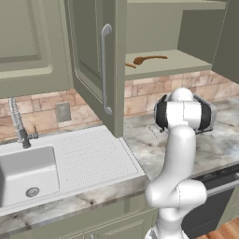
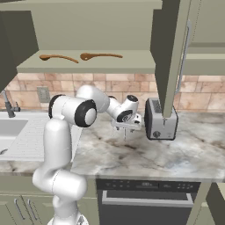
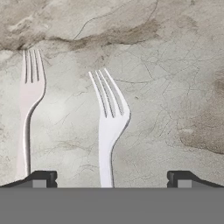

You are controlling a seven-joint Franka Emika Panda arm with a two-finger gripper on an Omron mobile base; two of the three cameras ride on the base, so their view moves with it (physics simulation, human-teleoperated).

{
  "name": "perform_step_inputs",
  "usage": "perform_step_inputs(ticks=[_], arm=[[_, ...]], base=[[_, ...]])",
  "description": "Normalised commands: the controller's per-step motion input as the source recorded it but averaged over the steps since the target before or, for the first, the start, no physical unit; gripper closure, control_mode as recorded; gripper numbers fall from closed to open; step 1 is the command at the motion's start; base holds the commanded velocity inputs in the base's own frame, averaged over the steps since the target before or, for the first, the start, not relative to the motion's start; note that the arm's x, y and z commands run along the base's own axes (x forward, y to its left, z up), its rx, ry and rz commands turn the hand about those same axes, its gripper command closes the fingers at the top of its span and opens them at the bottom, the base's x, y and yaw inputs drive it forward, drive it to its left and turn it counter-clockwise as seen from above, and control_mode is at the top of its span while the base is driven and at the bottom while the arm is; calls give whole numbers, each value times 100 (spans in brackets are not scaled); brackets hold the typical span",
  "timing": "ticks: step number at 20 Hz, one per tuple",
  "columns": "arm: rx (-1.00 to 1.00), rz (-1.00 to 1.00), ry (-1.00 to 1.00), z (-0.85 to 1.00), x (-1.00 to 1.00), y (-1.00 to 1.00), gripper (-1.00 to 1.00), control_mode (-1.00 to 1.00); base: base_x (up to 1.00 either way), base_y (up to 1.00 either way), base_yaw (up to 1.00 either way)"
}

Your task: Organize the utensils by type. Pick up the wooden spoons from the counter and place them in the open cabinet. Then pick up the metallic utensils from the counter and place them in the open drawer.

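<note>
Both wooden spoons [image 2: 79, 56] already lying on the open cabinet [image 2: 88, 66] shelf. Now on the metallic step: gripper [image 3: 111, 177] spread wide above two forks [image 3: 109, 127] flat on the marbled surface [image 3: 175, 87]. Next, probably: descend, pinch the middle fork.

Rises white from the base, bends at the dark-jointed shoulder and reaches forward and down. Wrist turned so the gripper [image 2: 126, 130] points straight at the bench from just above it. Fingertips [image 3: 41, 178] spread wide apart in the hand view, nothing clamped between them.
</note>
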Motion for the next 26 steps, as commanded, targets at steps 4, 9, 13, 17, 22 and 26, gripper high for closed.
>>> perform_step_inputs(ticks=[4,9,13,17,22,26], arm=[[-1,0,0,-11,1,-12,-100,-100],[-2,0,0,-12,3,-5,-100,-100],[0,0,0,-8,0,0,-100,-100],[0,0,0,-9,-3,1,-100,-100],[0,0,0,-14,-6,8,-100,-100],[-3,0,0,-20,0,16,-100,-100]], base=[[0,0,0],[0,0,0],[0,0,0],[0,0,0],[0,0,0],[0,0,0]])
